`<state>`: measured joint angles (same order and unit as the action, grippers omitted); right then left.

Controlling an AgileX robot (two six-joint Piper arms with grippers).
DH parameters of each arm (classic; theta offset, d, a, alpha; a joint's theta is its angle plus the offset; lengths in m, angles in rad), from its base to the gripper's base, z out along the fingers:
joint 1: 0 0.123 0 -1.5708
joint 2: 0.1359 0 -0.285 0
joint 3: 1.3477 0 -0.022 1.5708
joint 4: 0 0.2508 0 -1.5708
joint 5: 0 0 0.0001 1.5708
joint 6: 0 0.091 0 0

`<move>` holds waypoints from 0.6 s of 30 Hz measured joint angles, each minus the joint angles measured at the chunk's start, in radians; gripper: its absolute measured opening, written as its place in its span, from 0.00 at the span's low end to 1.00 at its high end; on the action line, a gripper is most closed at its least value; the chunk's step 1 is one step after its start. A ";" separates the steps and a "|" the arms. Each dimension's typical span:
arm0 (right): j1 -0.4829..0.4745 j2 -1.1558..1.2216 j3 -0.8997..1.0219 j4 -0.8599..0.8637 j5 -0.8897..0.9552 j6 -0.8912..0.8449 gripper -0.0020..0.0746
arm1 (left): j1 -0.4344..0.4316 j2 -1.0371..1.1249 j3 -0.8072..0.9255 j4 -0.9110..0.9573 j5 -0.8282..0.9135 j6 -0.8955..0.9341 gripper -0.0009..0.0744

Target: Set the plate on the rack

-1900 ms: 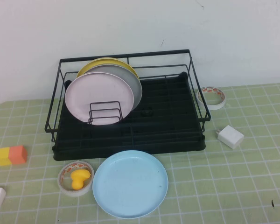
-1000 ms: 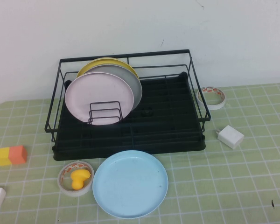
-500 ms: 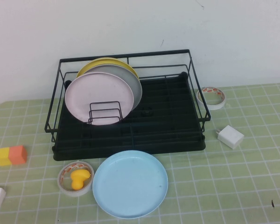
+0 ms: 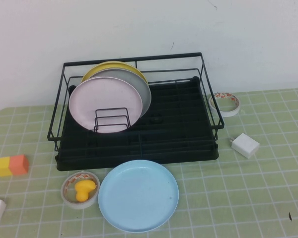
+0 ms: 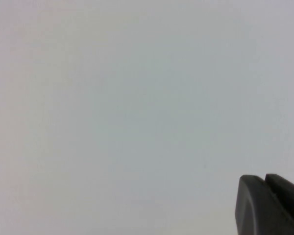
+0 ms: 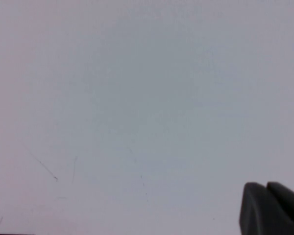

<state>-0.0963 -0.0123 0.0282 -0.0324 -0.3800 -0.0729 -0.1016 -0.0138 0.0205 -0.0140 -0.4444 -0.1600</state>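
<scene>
High view: your plate [image 4: 138, 195] lies flat on the table [image 4: 248, 198], just in front of the rack [image 4: 139, 130], near its front edge, apart from it. Rack already carries a pink plate [image 4: 105, 103], grey plate [image 4: 139, 87] and yellow plate [image 4: 109, 66] upright on its left side; the right side is free. A tape roll holding a yellow toy [image 4: 80, 189] sits just left of your plate. No arm in this view, so nothing is started: grasp, lift and slotting all remain.

Left wrist view: left tool [image 5: 267, 205] shows only a dark corner against blank wall; it is shut, empty.

Right wrist view: right tool [image 6: 269, 208] same, shut, empty.
</scene>
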 joint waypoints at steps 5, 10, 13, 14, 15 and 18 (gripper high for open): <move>0.000 0.000 -0.008 0.027 0.031 0.009 0.02 | 0.000 -0.002 -0.010 -0.170 0.111 -0.098 0.01; 0.000 0.002 -0.166 0.023 0.341 0.015 0.02 | 0.000 0.022 -0.163 -0.230 0.402 0.047 0.01; 0.000 0.051 -0.289 0.017 0.526 0.017 0.02 | 0.000 0.110 -0.264 -0.231 0.525 0.099 0.01; 0.000 0.084 -0.329 0.018 0.590 0.017 0.02 | 0.000 0.156 -0.300 -0.231 0.577 0.106 0.01; 0.000 0.123 -0.367 0.025 0.653 0.017 0.02 | 0.000 0.197 -0.336 -0.231 0.624 0.108 0.01; 0.000 0.264 -0.452 0.065 0.815 0.008 0.02 | 0.000 0.362 -0.433 -0.216 0.803 0.094 0.01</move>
<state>-0.0963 0.2513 -0.4242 0.0326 0.4346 -0.0645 -0.1016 0.3484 -0.4121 -0.2302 0.3587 -0.0661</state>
